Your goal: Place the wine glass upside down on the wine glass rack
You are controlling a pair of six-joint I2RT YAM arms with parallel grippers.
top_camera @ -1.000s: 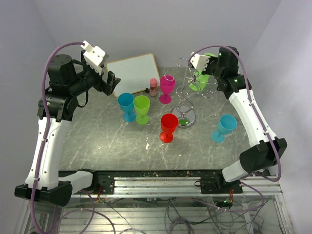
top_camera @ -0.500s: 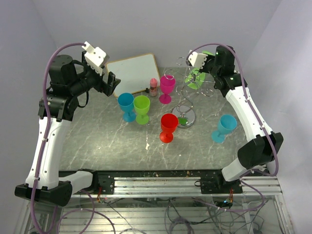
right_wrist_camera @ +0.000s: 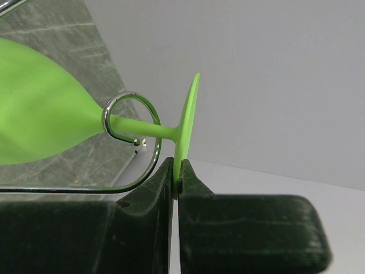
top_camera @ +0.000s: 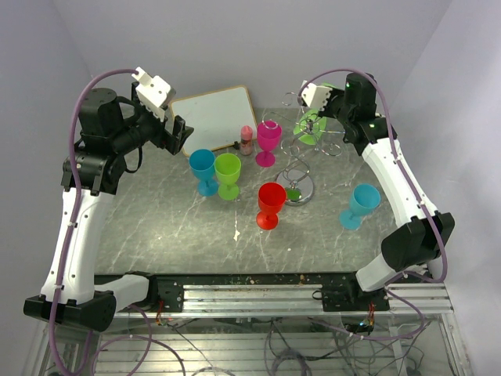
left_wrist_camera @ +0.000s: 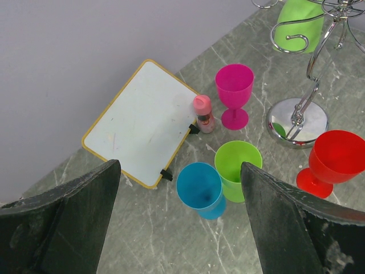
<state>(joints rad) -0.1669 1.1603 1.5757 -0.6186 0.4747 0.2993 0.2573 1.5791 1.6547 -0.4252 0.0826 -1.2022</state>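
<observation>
My right gripper (right_wrist_camera: 178, 177) is shut on the round foot of a green wine glass (right_wrist_camera: 45, 123), which hangs upside down. Its stem sits inside a curled silver loop (right_wrist_camera: 122, 123) of the wine glass rack (top_camera: 301, 157). In the top view the right gripper (top_camera: 319, 106) holds the green glass (top_camera: 309, 129) high at the rack's back arms. The rack's shiny round base (left_wrist_camera: 297, 120) shows in the left wrist view. My left gripper (top_camera: 176, 131) is open and empty, raised over the back left, above the blue glass (left_wrist_camera: 199, 190).
On the table stand a blue glass (top_camera: 203, 170), a green glass (top_camera: 228, 174), a red glass (top_camera: 271, 204), a magenta glass (top_camera: 268, 141) and a teal glass (top_camera: 358, 205). A white board (top_camera: 213, 116) lies at the back, a small pink bottle (top_camera: 246, 139) beside it.
My right gripper has moved the green glass slightly left at the rack, and its stem now sits in a wire loop. The left arm has not moved.
</observation>
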